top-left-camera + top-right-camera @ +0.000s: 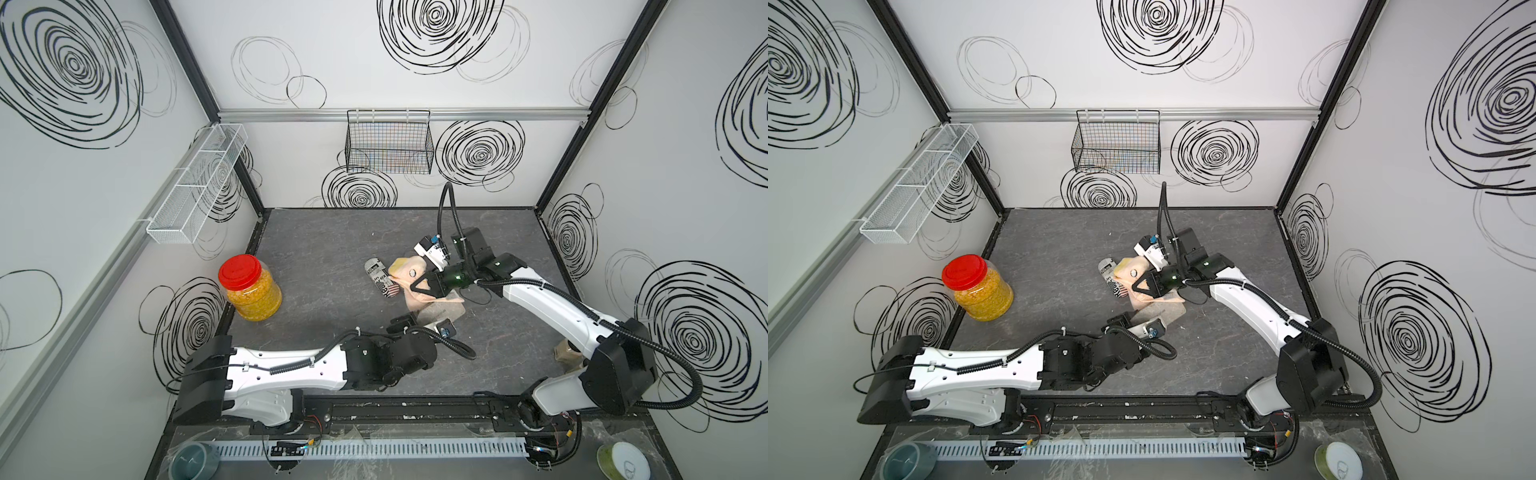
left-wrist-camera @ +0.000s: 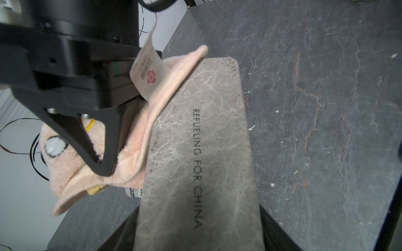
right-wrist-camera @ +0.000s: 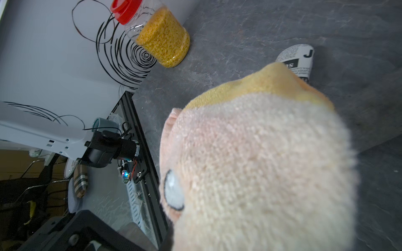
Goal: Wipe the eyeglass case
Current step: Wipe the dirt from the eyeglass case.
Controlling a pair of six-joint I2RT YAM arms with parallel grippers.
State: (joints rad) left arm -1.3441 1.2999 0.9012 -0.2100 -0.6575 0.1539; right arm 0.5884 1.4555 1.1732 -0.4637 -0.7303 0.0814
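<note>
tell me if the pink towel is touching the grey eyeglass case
Touching. The left wrist view shows the pink towel folded over one long edge of the grey eyeglass case, with no gap between them.

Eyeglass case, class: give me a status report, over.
Left jaws grip the case. Right jaws shut on the cloth, draped over the case's edge. Printed tube partly under the cloth, close by.

Open tabletop (image 1: 332, 237) toward the back wall, red-lidded jar (image 1: 250, 287) at left edge, printed roll (image 1: 379, 277) just beside the cloth (image 1: 409, 270)
</note>
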